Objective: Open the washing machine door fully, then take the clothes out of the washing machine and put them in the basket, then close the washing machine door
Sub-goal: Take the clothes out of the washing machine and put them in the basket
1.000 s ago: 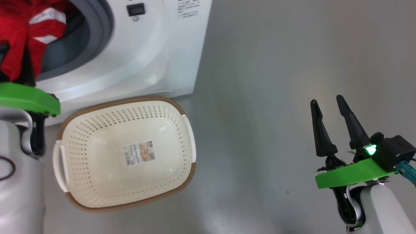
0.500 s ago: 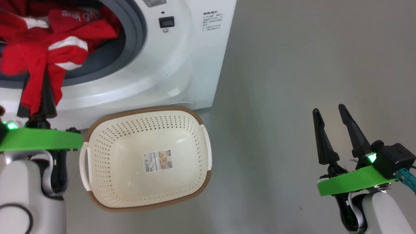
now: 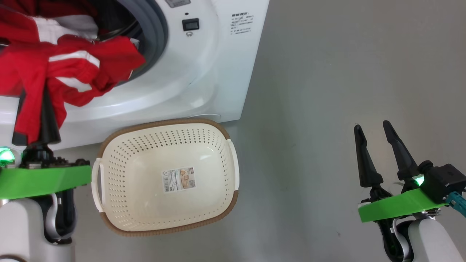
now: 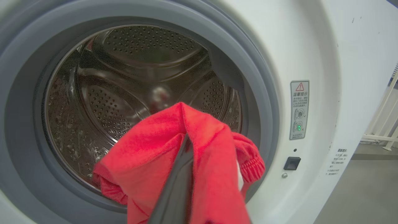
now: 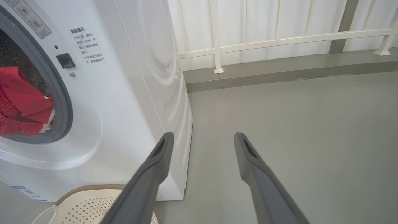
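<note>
- The left tool (image 4: 186, 146) is pressed together, pinching the red clothes (image 3: 72, 69), which drape over its dark fingers at the mouth of the washing machine (image 3: 204, 72).
- The clothes, red with white stripes, hang partly out of the round opening and lie across the grey gasket (image 4: 18, 109). In the left wrist view the perforated steel drum (image 4: 124, 77) shows behind them.
- The basket (image 3: 160, 123) stands on the grey floor (image 3: 327, 91) just in front of the washing machine. It sits beside the left tool on the robot's right, with the paper label (image 3: 178, 179) on its base in plain sight.
- The right tool (image 3: 372, 127) has its two fingers spread wide, above the floor and well apart from the basket.
</note>
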Available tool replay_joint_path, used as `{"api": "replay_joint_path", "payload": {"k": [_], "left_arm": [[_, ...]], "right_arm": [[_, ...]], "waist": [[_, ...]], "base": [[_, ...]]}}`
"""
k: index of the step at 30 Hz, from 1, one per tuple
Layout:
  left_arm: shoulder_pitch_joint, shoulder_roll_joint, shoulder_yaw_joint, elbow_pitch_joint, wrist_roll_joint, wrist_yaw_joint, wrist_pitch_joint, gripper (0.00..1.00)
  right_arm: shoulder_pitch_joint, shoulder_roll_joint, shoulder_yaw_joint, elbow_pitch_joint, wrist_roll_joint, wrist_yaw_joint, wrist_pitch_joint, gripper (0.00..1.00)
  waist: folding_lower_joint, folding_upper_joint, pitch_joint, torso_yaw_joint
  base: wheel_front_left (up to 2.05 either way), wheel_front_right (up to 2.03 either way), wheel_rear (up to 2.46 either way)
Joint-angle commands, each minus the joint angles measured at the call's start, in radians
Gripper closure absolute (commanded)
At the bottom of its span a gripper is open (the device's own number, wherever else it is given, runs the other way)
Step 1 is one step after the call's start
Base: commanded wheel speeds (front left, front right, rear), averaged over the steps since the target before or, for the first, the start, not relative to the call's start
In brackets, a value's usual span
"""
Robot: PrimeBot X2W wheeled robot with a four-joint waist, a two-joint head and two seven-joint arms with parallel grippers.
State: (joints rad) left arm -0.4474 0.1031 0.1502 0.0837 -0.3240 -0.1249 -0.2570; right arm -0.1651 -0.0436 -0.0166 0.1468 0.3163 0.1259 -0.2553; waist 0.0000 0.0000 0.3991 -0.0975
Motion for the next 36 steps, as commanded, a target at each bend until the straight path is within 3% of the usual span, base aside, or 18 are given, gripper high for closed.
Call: {"api": "replay_joint_path", "payload": {"k": [1,17,36], "left_arm": [[0.014,0.023,0.026,-0.022,0.009,-0.006,-0.005,1.0],[0.068,0.017,-0.03,0.202,0.0,-0.006,-0.005,1.0],[-0.026,0.05,-0.168,0.532,-0.018,-0.006,-0.005,1.0]], "right_arm": [[0.003,-0.007,0.022,-0.023,0.004,0.005,-0.006,0.0],[-0.019,-0.007,0.043,-0.032,0.026,0.005,-0.006,0.0],[-0.058,-0.007,0.058,-0.055,0.038,0.005,-0.006,0.0]], "waist": [[0.0,0.0,0.001,-0.001],[0.0,0.0,0.074,-0.02],[0.0,0.0,0.234,-0.042]], "base": [[0.0,0.0,0.0],[0.0,0.0,0.0],[0.0,0.0,0.0]]}}
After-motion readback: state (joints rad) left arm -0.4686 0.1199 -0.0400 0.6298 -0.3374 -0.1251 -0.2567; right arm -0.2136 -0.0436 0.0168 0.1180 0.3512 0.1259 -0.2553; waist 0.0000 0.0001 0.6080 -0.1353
